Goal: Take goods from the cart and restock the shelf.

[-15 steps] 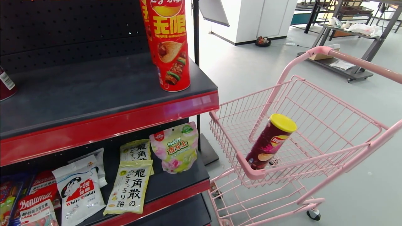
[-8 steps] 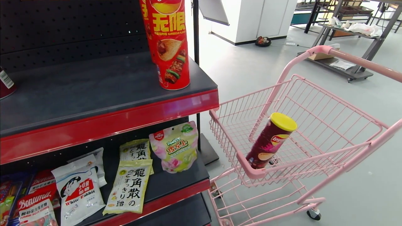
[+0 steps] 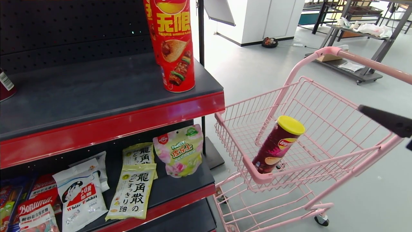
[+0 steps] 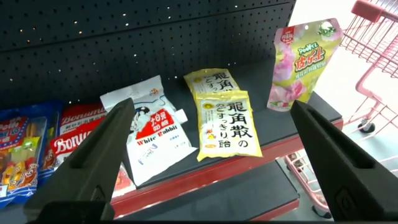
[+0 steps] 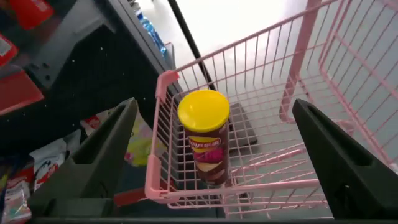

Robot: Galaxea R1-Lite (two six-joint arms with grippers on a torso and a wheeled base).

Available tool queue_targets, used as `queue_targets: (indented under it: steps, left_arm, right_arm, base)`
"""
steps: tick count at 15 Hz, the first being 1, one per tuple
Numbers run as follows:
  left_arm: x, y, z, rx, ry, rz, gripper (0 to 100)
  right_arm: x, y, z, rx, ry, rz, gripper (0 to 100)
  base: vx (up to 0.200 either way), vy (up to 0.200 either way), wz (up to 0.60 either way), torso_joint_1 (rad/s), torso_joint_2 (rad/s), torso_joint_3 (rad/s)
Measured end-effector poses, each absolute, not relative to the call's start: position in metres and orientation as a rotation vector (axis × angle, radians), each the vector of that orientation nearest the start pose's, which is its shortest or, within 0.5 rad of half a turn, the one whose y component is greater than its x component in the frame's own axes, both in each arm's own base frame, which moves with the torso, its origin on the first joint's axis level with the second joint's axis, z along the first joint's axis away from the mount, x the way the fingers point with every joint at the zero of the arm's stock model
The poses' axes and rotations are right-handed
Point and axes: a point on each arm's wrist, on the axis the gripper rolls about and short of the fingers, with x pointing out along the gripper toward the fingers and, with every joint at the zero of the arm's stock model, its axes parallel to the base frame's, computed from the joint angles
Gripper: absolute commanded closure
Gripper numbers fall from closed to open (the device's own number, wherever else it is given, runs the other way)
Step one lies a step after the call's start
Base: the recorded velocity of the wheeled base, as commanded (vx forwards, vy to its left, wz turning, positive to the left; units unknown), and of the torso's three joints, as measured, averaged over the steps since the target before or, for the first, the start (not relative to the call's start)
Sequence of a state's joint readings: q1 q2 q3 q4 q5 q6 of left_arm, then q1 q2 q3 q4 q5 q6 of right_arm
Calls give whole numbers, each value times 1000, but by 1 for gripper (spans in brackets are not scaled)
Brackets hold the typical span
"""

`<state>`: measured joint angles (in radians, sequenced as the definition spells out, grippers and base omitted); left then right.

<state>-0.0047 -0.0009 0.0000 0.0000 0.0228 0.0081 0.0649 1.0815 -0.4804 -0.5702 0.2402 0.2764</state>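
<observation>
A maroon chip can (image 3: 278, 145) with a yellow lid leans in the near-left corner of the pink cart (image 3: 322, 96). In the right wrist view the can (image 5: 205, 140) lies below my right gripper (image 5: 212, 109), which is open above the cart with nothing between its fingers. One of its fingers (image 3: 383, 120) shows at the right edge of the head view, over the cart's far rim. My left gripper (image 4: 212, 106) is open and faces the lower shelf's snack bags. A tall red chip can (image 3: 175, 48) stands on the dark upper shelf (image 3: 80, 93), near its right end.
Snack bags lie on the lower shelf (image 3: 180, 190): a yellow bag (image 4: 227, 124), a white bag (image 4: 152, 127) and a pink-green pouch (image 3: 180, 151). Another can (image 3: 6, 87) stands at the upper shelf's left edge. Tables and racks (image 3: 354, 29) stand far behind the cart.
A finger of my right gripper has come into the head view from the right, over the cart. The can and the shelf goods have not moved.
</observation>
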Motion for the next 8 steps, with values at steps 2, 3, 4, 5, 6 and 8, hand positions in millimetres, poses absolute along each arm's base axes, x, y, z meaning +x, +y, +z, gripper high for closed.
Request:
queue_targets:
  steps: [2, 3, 4, 5, 6, 8]
  left_arm:
    - [-23, 1, 76, 11, -2, 17, 0]
    - [-23, 1, 76, 11, -2, 17, 0]
    - [-23, 1, 76, 11, -2, 17, 0]
    - [-23, 1, 76, 13, -2, 17, 0]
    - [-23, 1, 76, 14, -2, 17, 0]
    - [-23, 1, 76, 14, -2, 17, 0]
  right_arm:
    - [177, 19, 196, 288, 142, 329, 0]
    - [188, 22, 184, 291, 173, 346, 0]
    - [195, 27, 174, 293, 211, 370, 0]
    - [202, 32, 166, 286, 245, 388, 0]
    - [206, 35, 160, 272, 270, 401, 0]
    - [211, 43, 152, 266, 309, 427, 0]
  base:
    - [0, 0, 0, 0, 0, 0]
    - [0, 0, 0, 0, 0, 0]
    - [0, 0, 0, 0, 0, 0]
    - [0, 0, 0, 0, 0, 0]
    - [0, 0, 0, 0, 0, 0]
    - [0, 0, 0, 0, 0, 0]
